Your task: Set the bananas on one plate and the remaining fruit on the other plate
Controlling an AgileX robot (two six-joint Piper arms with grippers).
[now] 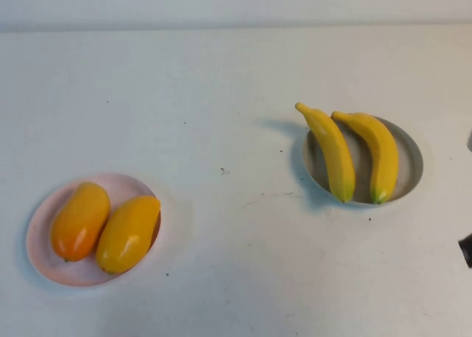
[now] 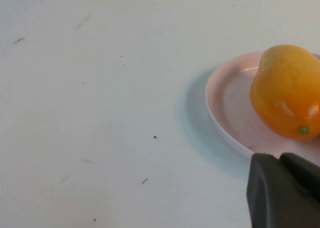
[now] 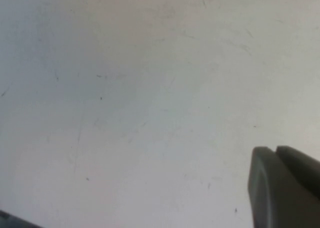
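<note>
Two yellow bananas [image 1: 335, 153] [image 1: 376, 154] lie side by side on the grey plate [image 1: 409, 164] at the right of the table. Two orange-yellow oval fruits [image 1: 80, 220] [image 1: 128, 233] rest on the pale pink plate [image 1: 44, 259] at the front left. In the left wrist view one oval fruit [image 2: 287, 91] sits on the pink plate [image 2: 225, 106], just beyond my left gripper [image 2: 280, 160], which is shut and empty. My right gripper [image 3: 275, 152] is shut with nothing in it over bare table; a dark part of that arm [image 1: 466, 248] shows at the high view's right edge.
The white tabletop [image 1: 236, 94] spreads between and behind the two plates. A wall edge runs along the far side of the table.
</note>
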